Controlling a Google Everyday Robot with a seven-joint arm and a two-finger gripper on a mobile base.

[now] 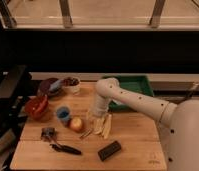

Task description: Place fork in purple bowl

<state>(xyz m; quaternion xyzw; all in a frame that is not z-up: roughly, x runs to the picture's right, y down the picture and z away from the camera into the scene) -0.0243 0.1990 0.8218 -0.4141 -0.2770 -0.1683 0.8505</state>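
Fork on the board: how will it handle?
The thin grey metal fork looks slim: probably stiff and light. Lying flat on the wooden board, it may slide rather than lift. The gripper is over pale yellow strips beside it.

You have the fork [85, 134], a thin grey sliver, lying flat and slanted just left of centre, low in the frame. The purple bowl [46, 89], round and dark, sits upright toward the upper left, well apart from it. The gripper [96, 117] hangs just right of the fork.
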